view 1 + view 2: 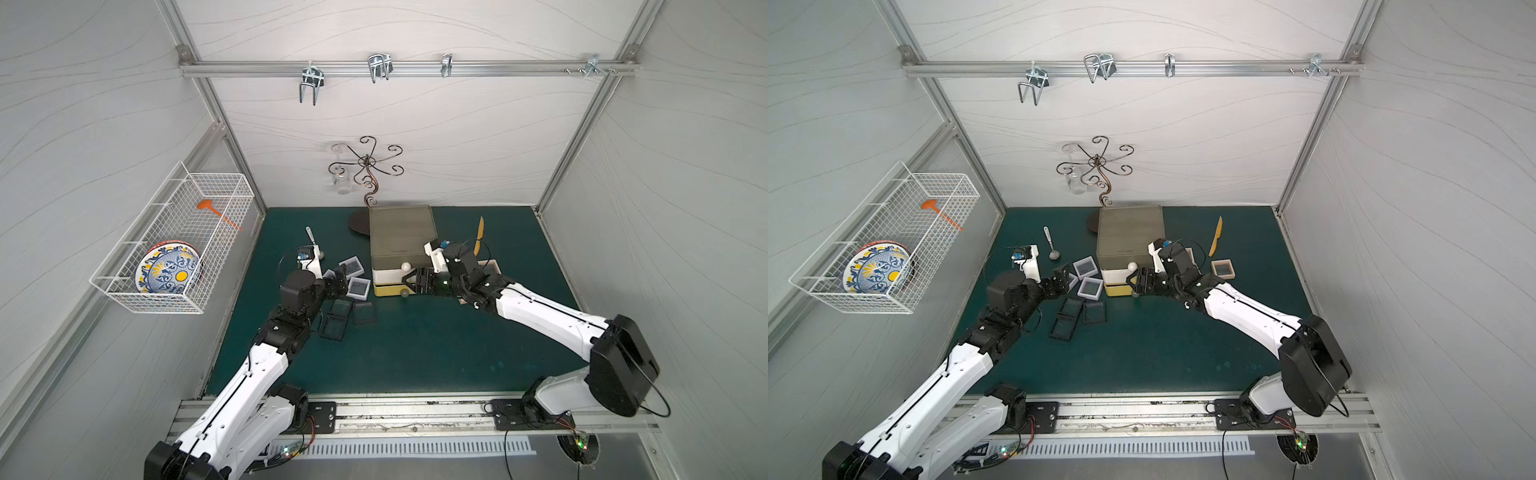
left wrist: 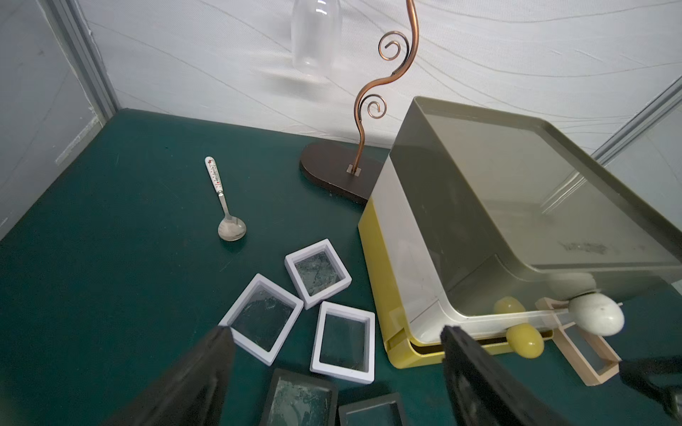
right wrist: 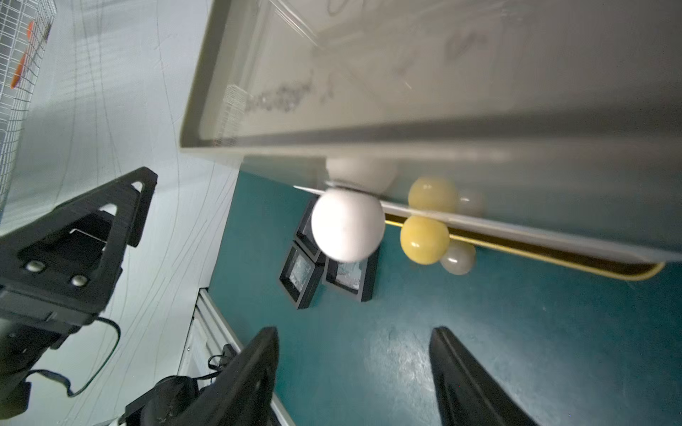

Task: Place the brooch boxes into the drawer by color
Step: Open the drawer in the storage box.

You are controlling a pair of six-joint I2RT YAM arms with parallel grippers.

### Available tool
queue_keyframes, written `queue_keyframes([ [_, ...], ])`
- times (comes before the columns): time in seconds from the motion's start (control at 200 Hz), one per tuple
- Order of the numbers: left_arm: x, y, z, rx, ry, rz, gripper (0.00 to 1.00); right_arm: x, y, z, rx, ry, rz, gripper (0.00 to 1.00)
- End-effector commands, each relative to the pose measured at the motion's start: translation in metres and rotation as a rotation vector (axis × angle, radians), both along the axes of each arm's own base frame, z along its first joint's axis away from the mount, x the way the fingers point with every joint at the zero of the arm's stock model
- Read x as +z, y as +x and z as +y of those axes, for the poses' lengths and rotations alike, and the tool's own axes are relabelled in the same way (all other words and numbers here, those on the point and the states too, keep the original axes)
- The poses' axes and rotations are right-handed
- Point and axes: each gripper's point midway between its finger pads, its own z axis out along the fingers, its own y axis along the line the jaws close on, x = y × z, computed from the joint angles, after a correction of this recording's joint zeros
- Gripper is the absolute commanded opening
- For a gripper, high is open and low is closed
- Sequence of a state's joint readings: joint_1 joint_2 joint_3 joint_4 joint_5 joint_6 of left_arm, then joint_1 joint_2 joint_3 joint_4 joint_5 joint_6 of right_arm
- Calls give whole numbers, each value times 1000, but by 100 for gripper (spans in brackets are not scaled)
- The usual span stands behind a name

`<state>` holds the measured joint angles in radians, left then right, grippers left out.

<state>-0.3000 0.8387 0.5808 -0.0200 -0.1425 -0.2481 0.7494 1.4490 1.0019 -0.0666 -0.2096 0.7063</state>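
The drawer (image 1: 401, 237) stands mid-table, olive on top, with white and yellow tiers jutting slightly at the front. Its white knob (image 3: 347, 228) and yellow knob (image 3: 424, 239) sit just ahead of my right gripper (image 3: 354, 332), which is open with nothing between its fingers. Three white brooch boxes (image 2: 317, 273) (image 2: 262, 313) (image 2: 343, 341) lie left of the drawer. Black brooch boxes (image 2: 299, 398) (image 1: 332, 328) lie nearer the front. My left gripper (image 2: 334, 332) hovers open over the white ones. A peach box (image 1: 1223, 268) lies right of the drawer.
A spoon (image 2: 225, 206) lies behind the boxes. A curly metal stand on a dark base (image 2: 332, 173) rises behind the drawer. A yellow knife (image 1: 1216, 237) lies at the back right. A wire basket with a patterned plate (image 1: 166, 272) hangs on the left wall.
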Motion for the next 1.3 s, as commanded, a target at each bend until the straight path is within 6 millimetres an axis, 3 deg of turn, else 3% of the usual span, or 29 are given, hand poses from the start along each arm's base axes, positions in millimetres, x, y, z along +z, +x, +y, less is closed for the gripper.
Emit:
queue_keyframes([
  [0.0,14,3,-5,-20,-41,-46,92,21,14,13,-40,79,-26,65],
  [0.175,11,3,-8,-32,-48,-36,92,20,26,18,-73,68,-23,64],
  [0.615,5,5,-9,-37,-54,-28,92,8,42,22,-139,44,-17,49],
  [0.795,4,5,-10,-38,-55,-25,92,6,44,21,-151,42,-23,30],
  [1.001,4,6,-10,-36,-56,-20,92,3,28,22,-119,27,-23,24],
  [1.296,5,5,-8,-25,-63,-5,92,-3,-22,20,-54,-10,-20,25],
])
